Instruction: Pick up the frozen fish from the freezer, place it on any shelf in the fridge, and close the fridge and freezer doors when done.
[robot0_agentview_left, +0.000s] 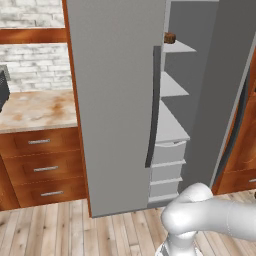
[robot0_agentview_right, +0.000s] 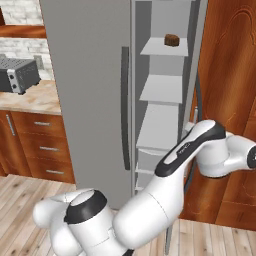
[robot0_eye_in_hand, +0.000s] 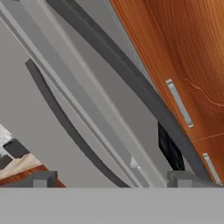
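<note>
At the far left of the right base view, a grey toaster (robot0_agentview_right: 19, 75) sits on the pale stone counter (robot0_agentview_right: 35, 100), with wooden drawers (robot0_agentview_right: 42, 147) below it and white brick wall (robot0_agentview_left: 32, 65) behind. Next comes the closed grey fridge door (robot0_agentview_right: 87, 90), bearing a long dark vertical handle (robot0_agentview_right: 124, 107) near its right edge. Just right of that handle the other compartment stands open: white shelves (robot0_agentview_right: 162, 89) step down one above another, with pale drawers (robot0_agentview_left: 167, 152) beneath them. On the top shelf rests a small brown block (robot0_agentview_right: 171, 40), well above the arm; it is too small to tell whether this is the frozen fish. Further right, the opened door (robot0_agentview_left: 220, 100) shows edge-on, with a long dark handle on its outer face, and beyond it stands a tall wooden cabinet (robot0_agentview_right: 230, 75). The white arm (robot0_agentview_right: 195, 150) reaches up in front of the lower shelves and bends toward that door. In the hand view the gripper (robot0_eye_in_hand: 111, 178) points along the door's edge, its jaws spread wide with nothing between them.
</note>
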